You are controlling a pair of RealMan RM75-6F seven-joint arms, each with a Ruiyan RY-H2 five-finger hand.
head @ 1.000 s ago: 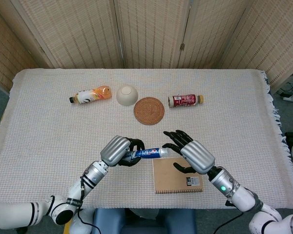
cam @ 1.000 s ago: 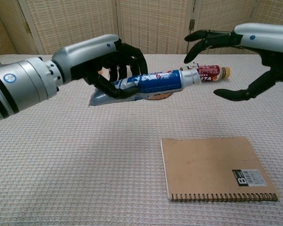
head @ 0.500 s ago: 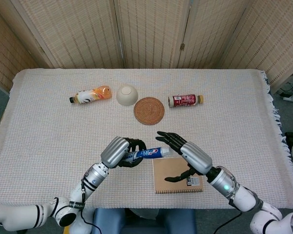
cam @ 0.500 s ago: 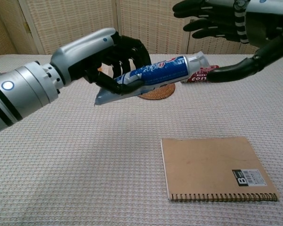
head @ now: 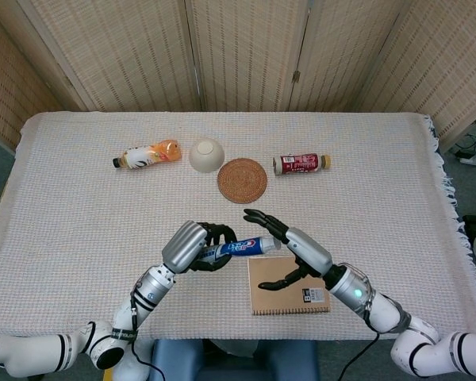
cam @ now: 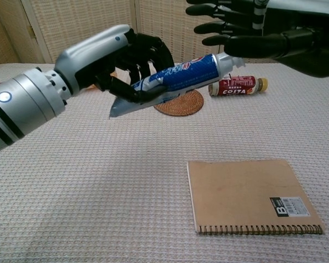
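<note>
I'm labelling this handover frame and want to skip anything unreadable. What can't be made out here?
- Whether the right hand touches the toothpaste tube cap: its fingers appear just above the cap in the chest view, and it is too small in the head view.
- The tube's middle: the left hand wraps it.
- Notebook label print: too small.

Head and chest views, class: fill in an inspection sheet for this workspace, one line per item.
Surface: table under a pale woven cloth.
Job's things: toothpaste tube held off the table by the left hand, cap end tilted up toward the right hand.
Clutter: spiral notebook lying flat; round woven coaster; upturned bowl; orange bottle and red bottle on their sides.
Hands: left grips the tube; right has its fingers spread about the cap, contact unclear.
Cables: one on the floor at right.
Surroundings: woven folding screens behind.
</note>
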